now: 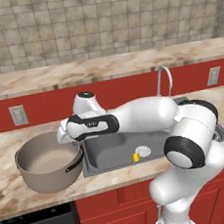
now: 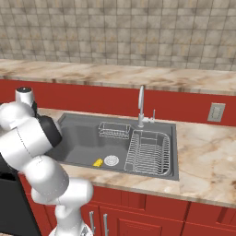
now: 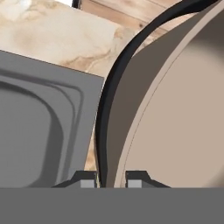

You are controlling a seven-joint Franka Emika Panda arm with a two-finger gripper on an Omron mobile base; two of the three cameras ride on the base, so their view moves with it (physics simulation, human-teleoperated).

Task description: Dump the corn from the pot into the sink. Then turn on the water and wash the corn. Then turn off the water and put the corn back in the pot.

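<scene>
Clenched jaws grip the pot point(image 1: 45, 163) handle, apparently empty; corn point(image 2: 97, 162) lies in sink point(image 2: 78, 138).

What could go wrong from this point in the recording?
The claw is shut on the pot's dark handle, and the pot sits upright at the sink's edge; releasing abruptly could tip it into the basin. The corn lies beside the drain, where running water might roll it.

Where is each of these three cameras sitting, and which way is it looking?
Left base view: behind the arm's left, looking down at the pot, sink and corn; arm crosses it.
Right base view: behind its right, same sink and corn; arm at left.
Hand view: on the hand, gripper shut on the pot's handle.
</scene>
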